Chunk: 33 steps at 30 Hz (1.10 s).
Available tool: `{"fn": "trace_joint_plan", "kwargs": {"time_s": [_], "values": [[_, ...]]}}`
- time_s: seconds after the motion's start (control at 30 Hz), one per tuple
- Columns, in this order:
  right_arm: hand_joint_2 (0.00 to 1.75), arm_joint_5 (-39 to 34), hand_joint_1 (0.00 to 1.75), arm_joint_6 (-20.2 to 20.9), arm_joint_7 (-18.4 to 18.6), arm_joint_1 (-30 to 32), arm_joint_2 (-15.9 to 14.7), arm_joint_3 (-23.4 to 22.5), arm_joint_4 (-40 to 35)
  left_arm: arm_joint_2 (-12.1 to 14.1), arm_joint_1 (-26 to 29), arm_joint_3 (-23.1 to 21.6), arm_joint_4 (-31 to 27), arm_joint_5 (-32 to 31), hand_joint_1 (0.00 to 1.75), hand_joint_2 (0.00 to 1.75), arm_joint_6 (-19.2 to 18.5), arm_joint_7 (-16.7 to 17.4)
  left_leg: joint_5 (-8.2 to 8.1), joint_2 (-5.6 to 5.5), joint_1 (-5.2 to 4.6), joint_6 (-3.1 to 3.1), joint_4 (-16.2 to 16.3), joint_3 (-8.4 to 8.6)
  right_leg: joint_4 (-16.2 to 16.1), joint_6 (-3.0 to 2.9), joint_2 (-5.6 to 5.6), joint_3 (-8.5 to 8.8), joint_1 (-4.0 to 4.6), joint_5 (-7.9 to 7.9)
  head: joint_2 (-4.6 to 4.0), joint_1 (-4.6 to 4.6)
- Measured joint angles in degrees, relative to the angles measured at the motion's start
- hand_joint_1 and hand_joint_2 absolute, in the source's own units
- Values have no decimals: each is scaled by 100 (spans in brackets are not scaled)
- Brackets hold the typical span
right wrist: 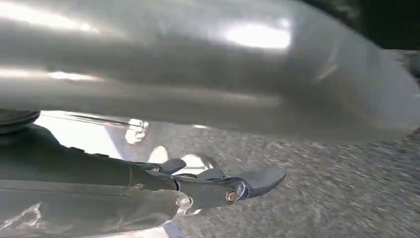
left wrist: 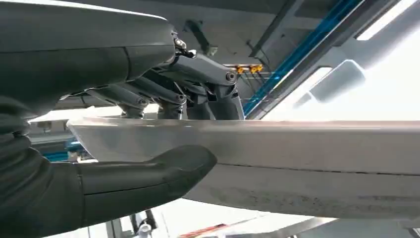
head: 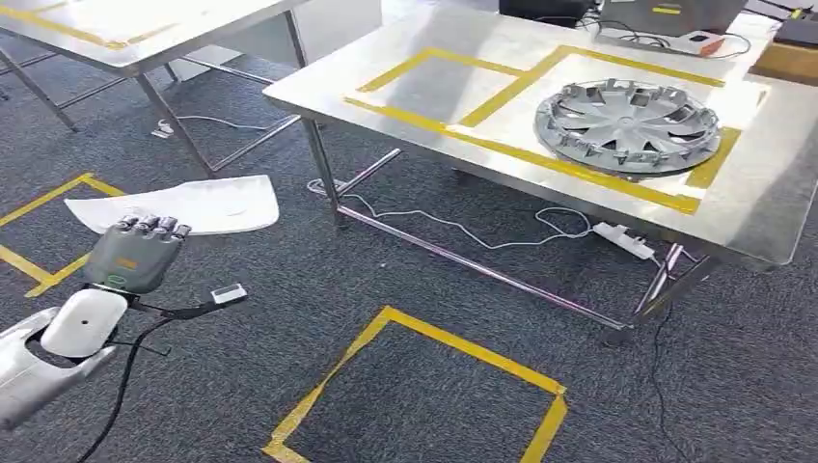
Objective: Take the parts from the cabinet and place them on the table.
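My left hand (head: 135, 253) is raised at the lower left and grips the near edge of a flat white panel part (head: 183, 204), which it holds level above the carpet. In the left wrist view the thumb (left wrist: 148, 176) presses under the panel (left wrist: 307, 148) and the fingers (left wrist: 198, 74) curl over it. A grey wheel cover (head: 627, 123) lies on the steel table (head: 463, 58) inside a yellow-taped box at the right. In the right wrist view my right hand (right wrist: 218, 186) hangs over carpet with its fingers straight and nothing in them, under a blurred silver shape.
A second steel table (head: 116, 39) stands at the far left. Yellow tape squares (head: 424, 386) mark the carpet. Cables and a power strip (head: 622, 239) lie under the right table, whose legs (head: 323, 174) stand close to the panel.
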Motion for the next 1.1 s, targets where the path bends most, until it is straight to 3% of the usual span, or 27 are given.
{"fn": "trace_joint_plan", "kwargs": {"time_s": [0.07,0.1,0.13,0.17,0.2,0.23,0.3,0.33,0.37,0.4,0.47,0.5,0.53,0.57,0.63,0.67,0.73,0.77,0.8,0.83,0.87,0.9,0.93,0.97,1.0,1.07,1.1], "values": [[0,-24,0,0,26,-3,0,31,0,116,-74,-70,-2,-2,138,175,9,305,-307,0,-6,-29,499,-221,-6,-39,6,77,-1,-34,0,-35],[0,-31,0,0,26,-15,0,42,0,196,-145,-135,0,0,138,175,9,492,-563,1,-7,-50,1047,-534,-6,-49,8,102,-1,-66,0,-42],[0,-39,0,0,22,-20,-2,48,0,232,-171,-166,0,-2,138,175,9,582,-694,1,-7,-62,1447,-787,-6,-46,16,124,-1,-101,0,-39],[0,-44,0,0,11,-22,0,55,0,251,-181,-207,0,-2,138,175,9,632,-702,1,-2,-71,1666,-956,-7,-45,31,156,-5,-150,0,-44],[0,-50,0,0,11,-13,0,74,2,266,-195,-294,0,-2,138,175,20,688,-553,1,6,-76,1635,-1002,-7,-28,44,221,-17,-214,0,-44],[0,-59,0,2,11,-7,0,81,0,271,-196,-350,0,-2,138,175,26,701,-286,2,10,-80,1365,-913,-9,-2,56,301,-32,-283,0,-41],[0,-74,0,2,22,-6,0,85,0,271,-202,-429,0,-2,138,175,35,644,318,9,35,-118,430,-512,-9,95,77,487,-80,-447,0,-39],[0,-76,0,2,20,-8,-7,85,4,260,-202,-455,2,-2,138,175,37,599,333,17,50,-166,175,-361,-5,158,81,491,-18,-539,0,-61],[0,-81,0,0,15,-22,-22,85,9,254,-209,-474,4,-2,138,175,46,588,180,-51,31,-57,148,-329,-29,166,113,530,-22,-667,0,-85],[0,-79,0,0,9,-43,-22,87,9,247,-189,-481,4,-2,138,175,46,572,118,-51,28,-12,151,-326,-110,178,107,589,-14,-744,0,-52],[0,-92,0,0,9,-47,-24,90,11,234,-186,-461,4,-2,138,175,52,366,1,-69,59,67,128,-311,-167,243,103,809,-20,-684,0,-35],[0,-96,0,0,13,-50,-24,94,11,212,-140,-426,2,-2,138,175,52,264,-22,-102,62,106,141,-208,-197,278,100,804,-24,-701,2,-44],[0,-112,0,0,59,-44,-24,105,11,205,-101,-365,0,-2,138,175,66,196,-77,-92,48,162,135,-112,74,303,56,694,-31,-684,0,-6],[0,-127,0,0,55,-50,-24,118,9,203,-82,-333,2,-2,138,175,66,149,-133,-85,29,195,126,-44,549,307,34,377,-24,-717,0,31],[0,-149,0,2,52,-41,-24,127,11,205,-88,-284,2,-2,138,175,68,148,-251,-83,-6,254,121,89,1518,295,33,-380,-12,-1006,0,33],[0,-157,0,0,52,-18,-24,131,9,205,-77,-284,2,-2,138,175,68,159,-333,-83,-29,276,108,204,1780,269,33,-666,0,-1205,0,39],[0,-168,0,2,76,23,-24,138,11,205,-69,-284,2,-2,138,175,68,188,-519,-90,-88,309,103,466,1675,177,32,-950,40,-1333,0,39],[0,-179,0,2,79,36,-24,138,11,205,-69,-284,2,-2,138,175,68,199,-622,-94,-122,326,91,626,1393,102,35,-980,78,-1219,0,42],[0,-181,0,2,79,47,-24,140,11,205,-71,-284,2,-2,138,175,68,208,-719,-92,-175,338,57,795,1007,-22,39,-975,147,-849,0,42],[0,-190,0,2,79,62,-26,146,13,199,-63,-289,2,-2,138,175,68,218,-801,-85,-174,359,4,895,606,-205,42,-976,247,-190,0,51],[0,-201,0,-4,44,84,-96,149,46,172,-88,-304,7,-2,138,175,70,221,-857,-101,-191,340,-11,993,323,-309,100,-949,367,435,0,5],[0,-210,0,0,-24,83,-85,166,44,146,-92,-321,9,-2,138,175,68,225,-969,-170,-189,297,-98,1132,235,-354,230,-890,450,424,0,17],[0,-212,0,0,-15,86,-85,175,46,140,-88,-326,9,-2,138,175,68,232,-979,-169,-188,298,-200,1300,168,-356,259,-710,453,435,2,22],[0,-216,0,2,87,70,-85,179,46,153,-75,-326,9,-2,138,175,63,272,-864,-174,-190,299,-77,1395,59,-341,237,-633,449,551,0,35],[0,-223,0,4,129,36,-76,186,44,203,-120,-321,9,-2,138,175,55,328,-775,-177,-208,265,65,1349,-2,-316,217,-450,399,574,0,37],[0,-247,0,4,122,-34,-70,203,46,221,-173,-319,9,-2,138,175,48,352,-613,-106,-218,181,703,959,-106,-305,185,-342,331,539,0,22],[0,-278,0,11,46,-55,-70,219,46,170,-141,-269,9,-2,138,175,74,143,-751,-81,-202,134,1034,688,-150,-314,180,-307,295,521,0,33]]}}
